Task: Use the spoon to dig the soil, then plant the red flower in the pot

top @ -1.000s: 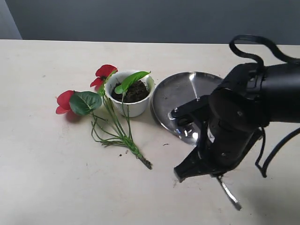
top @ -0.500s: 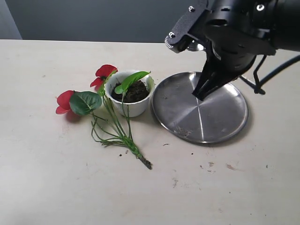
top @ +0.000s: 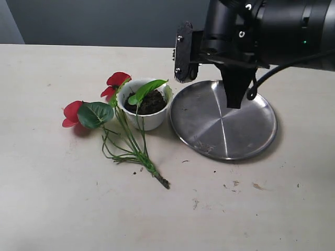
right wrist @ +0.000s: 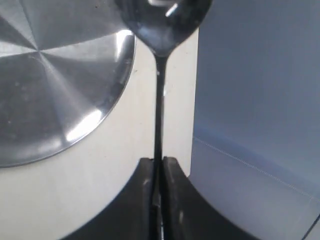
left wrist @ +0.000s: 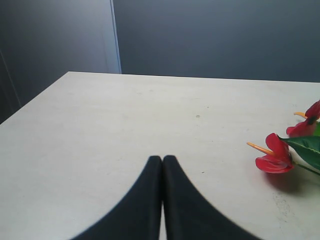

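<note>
your right gripper (right wrist: 157,162) has its black jaws pinching the long thin handle of the slim shiny metal teaspoon (right wrist: 158,100), and the small oval bowl sticks out well past the fingertips. in the exterior view that gripper hangs over the twelve o'clock part of the large round steel plate (top: 225,137), pointing down; the arm hides the teaspoon there, and you cannot tell how high it is above the metal.

your left gripper (left wrist: 162,159) has its two black jaws pressed together on nothing, high over the pale beige table (top: 52,198).

the small round white pot (top: 148,122) stands upright at nine o'clock of the plate, just beside its rim. dark crumbly soil (top: 153,102) fills it near the brim, and one green leaf lies across the top.

the artificial red flower (top: 95,114) lies flat on the table against the pot. one red bloom is at ten o'clock of the pot, the other at nine o'clock with a broad green leaf beside it. the thin green stems run to the bundled dark base at six o'clock.
</note>
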Controlling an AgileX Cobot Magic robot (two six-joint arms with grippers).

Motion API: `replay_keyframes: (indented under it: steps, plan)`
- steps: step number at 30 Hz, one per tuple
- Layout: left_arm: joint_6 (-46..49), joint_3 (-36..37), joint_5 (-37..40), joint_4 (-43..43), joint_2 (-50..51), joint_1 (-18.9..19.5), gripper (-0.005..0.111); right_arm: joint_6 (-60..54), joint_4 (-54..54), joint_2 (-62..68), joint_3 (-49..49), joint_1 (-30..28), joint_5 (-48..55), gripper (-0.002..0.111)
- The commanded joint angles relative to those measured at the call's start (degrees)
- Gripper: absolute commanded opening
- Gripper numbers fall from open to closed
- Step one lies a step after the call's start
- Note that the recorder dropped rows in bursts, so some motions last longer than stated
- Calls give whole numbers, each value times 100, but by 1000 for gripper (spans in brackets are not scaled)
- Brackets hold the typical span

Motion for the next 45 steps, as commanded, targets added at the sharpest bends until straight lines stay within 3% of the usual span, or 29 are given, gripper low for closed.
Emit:
replay_keyframes:
  steps: [1,32,45]
  plan:
    - [-14,21,-52,11,-13,2,0,-611,-199,239,-47,0,-171,-1]
    - [-14,21,-37,11,-13,2,0,-827,-2324,1585,-47,69,-794,-1]
    - [-14,21,-37,11,-13,2,0,-870,-2854,2252,-554,347,-900,-1]
